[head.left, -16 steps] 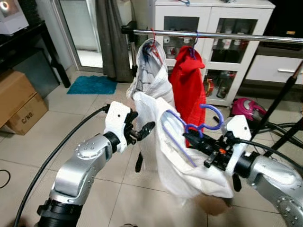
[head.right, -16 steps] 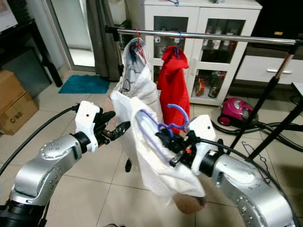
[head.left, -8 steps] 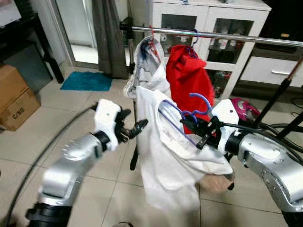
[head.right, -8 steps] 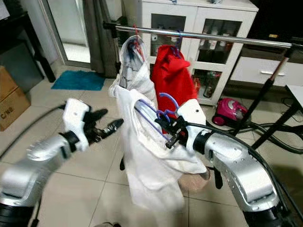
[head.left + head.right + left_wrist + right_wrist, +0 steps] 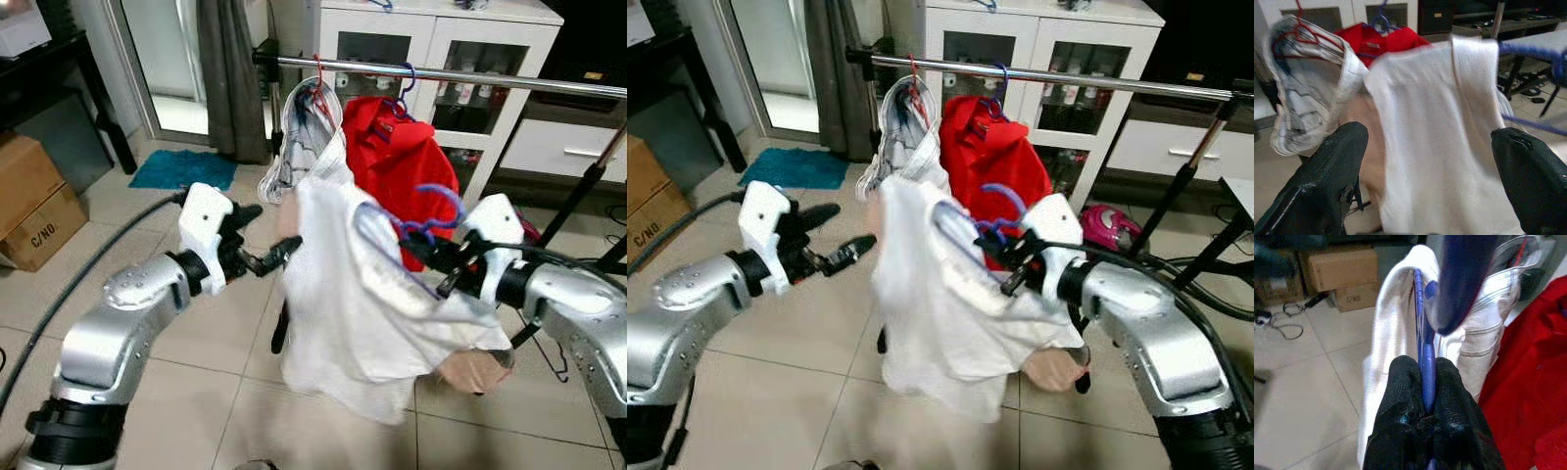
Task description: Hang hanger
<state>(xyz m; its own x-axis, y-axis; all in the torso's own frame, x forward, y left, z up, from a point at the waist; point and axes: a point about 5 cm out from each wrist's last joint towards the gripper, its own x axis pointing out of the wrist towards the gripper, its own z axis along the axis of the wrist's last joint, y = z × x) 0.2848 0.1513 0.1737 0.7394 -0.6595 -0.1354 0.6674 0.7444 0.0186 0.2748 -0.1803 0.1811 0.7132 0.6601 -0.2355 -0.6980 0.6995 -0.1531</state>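
tiled room with a white glass-door cabinet (image 5: 436, 59) at the back and a brown cardboard box (image 5: 34, 211) at the left. across the middle, a long horizontal chrome clothes rail (image 5: 441, 75), already carrying a grey-and-white patterned garment on a red wire hanger (image 5: 309, 122) and, just beside it, a red fabric garment on a blue hanger (image 5: 397, 157).

below and in front of the rail, a soft white cloth shirt (image 5: 362, 294) draped over a thin purple plastic hanger (image 5: 431, 211), hook upward, not yet on the rail. shirt blurred at the lower hem (probably swinging).

right gripper (image 5: 1422, 396) pinching the purple hanger's neck, both black fingers pressed tight against the plastic. left gripper (image 5: 265, 257) just beside the shirt's left edge, fingers spread wide apart and holding nothing; in the left wrist view, cloth between the two black fingertips (image 5: 1332, 171) without contact.

likely handling: light load, hanger stiff but thin and smooth, so liable to twist or slip in the pinch; shirt limp, able to slide off a shoulder. best hold at the neck just under the hook, as now, leaving the hook free for the rail.
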